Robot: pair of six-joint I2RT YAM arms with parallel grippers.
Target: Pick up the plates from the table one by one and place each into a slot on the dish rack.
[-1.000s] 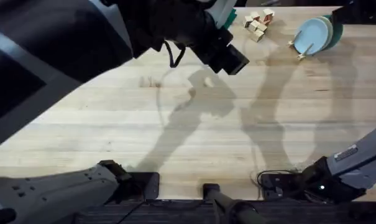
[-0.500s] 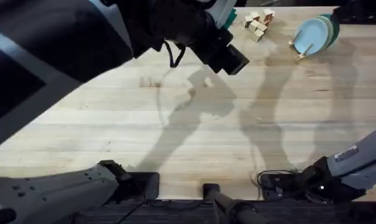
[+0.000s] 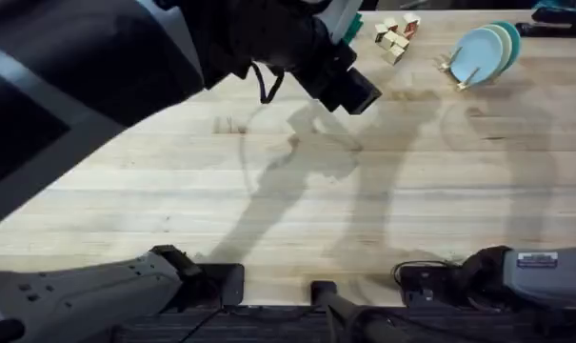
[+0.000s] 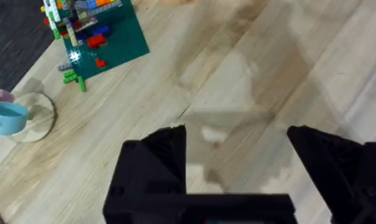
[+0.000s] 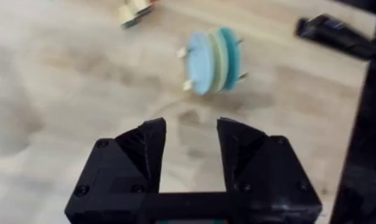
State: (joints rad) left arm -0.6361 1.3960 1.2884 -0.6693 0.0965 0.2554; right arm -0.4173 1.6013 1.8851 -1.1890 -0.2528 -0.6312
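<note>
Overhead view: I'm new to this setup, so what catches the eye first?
The left arm looms large and dark across the upper left. At the table's far right, the dish rack stands with three plates slotted upright, wooden blocks just beside it.

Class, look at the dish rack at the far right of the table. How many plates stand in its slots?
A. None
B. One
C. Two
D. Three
D: in the right wrist view the dish rack holds three upright plates side by side, a pale blue plate, a cream-yellow plate and a teal-blue plate.
</note>
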